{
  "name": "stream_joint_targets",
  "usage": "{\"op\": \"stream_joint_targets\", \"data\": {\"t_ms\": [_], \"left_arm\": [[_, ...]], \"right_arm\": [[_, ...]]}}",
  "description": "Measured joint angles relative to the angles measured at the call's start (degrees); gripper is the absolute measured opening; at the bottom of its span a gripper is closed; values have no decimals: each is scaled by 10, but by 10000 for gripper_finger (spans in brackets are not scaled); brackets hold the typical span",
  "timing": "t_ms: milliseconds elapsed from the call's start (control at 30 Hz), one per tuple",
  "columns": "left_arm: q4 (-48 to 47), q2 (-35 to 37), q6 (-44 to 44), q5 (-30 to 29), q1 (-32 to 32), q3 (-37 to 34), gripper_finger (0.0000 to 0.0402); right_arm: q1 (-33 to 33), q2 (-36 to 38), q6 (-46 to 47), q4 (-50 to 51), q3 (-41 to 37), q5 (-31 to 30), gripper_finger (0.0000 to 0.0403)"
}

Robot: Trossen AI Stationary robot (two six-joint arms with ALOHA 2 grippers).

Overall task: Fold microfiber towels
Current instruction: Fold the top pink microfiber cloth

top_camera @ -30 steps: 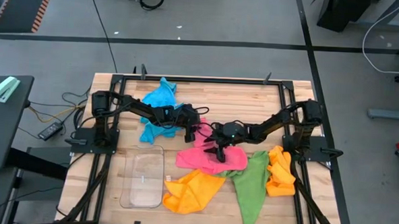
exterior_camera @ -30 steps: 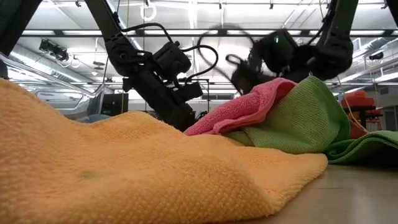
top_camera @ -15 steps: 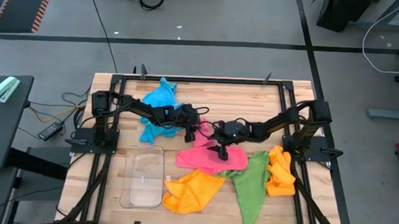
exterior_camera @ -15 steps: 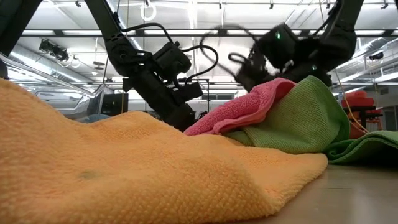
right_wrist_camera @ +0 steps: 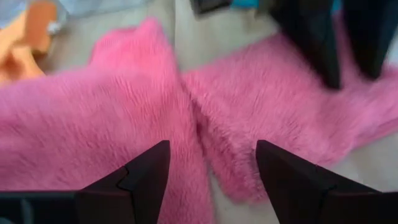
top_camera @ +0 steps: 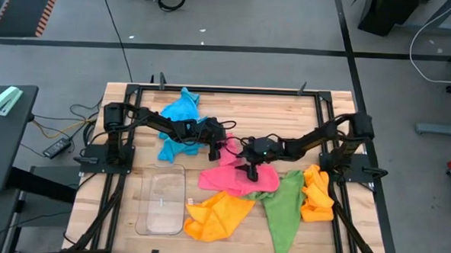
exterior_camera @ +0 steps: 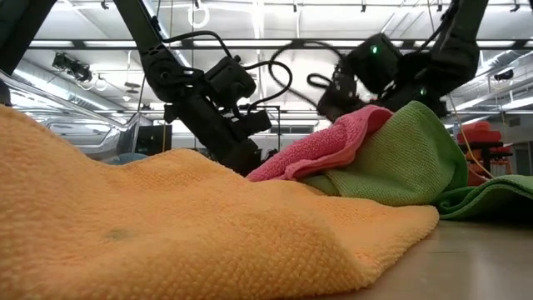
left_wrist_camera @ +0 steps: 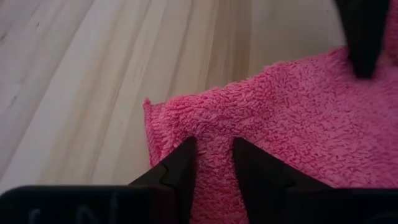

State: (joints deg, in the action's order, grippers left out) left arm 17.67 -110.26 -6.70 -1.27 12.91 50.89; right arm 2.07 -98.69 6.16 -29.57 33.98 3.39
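Note:
A pink towel (top_camera: 235, 176) lies crumpled in the middle of the table, and its right part rests on a green towel (top_camera: 283, 205). My left gripper (top_camera: 223, 151) is at the pink towel's far left part and is shut on it (left_wrist_camera: 214, 146). My right gripper (top_camera: 250, 172) stands open over the middle of the pink towel (right_wrist_camera: 211, 144), one finger on each side of a raised fold. Whether it touches the cloth, I cannot tell. A blue towel (top_camera: 182, 117) lies at the far left. One orange towel (top_camera: 214, 214) lies near the front and another (top_camera: 318, 195) at the right. My left gripper pinches the pink towel between its two fingers at an edge close to a corner (left_wrist_camera: 211, 127). The cloth bunches into a small ridge between the fingers (left_wrist_camera: 180, 165). They slant down at it from the table's left side. The towel lies on the table.
A clear plastic tray (top_camera: 163, 200) lies at the front left, beside the orange towel. In the low view the orange towel (exterior_camera: 166, 225) fills the foreground and hides my left gripper's fingertips. Bare wood shows along the far edge (top_camera: 264, 113).
My right gripper has tipped up a little and drawn slightly toward the table's right, staying open over the pink towel. My left gripper has kept still on the towel.

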Motion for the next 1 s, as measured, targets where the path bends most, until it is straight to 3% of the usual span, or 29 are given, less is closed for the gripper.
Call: {"op": "stream_joint_targets", "data": {"t_ms": [267,500,1000], "left_arm": [[-1,0,-4,0,0,0,123],[-5,4,-15,0,-2,0,116],[-10,11,-21,0,-4,1,111]], "right_arm": [[0,59,-23,30,1,-4,248],[0,107,-34,91,1,-45,248],[0,113,-33,98,1,-51,248]]}}
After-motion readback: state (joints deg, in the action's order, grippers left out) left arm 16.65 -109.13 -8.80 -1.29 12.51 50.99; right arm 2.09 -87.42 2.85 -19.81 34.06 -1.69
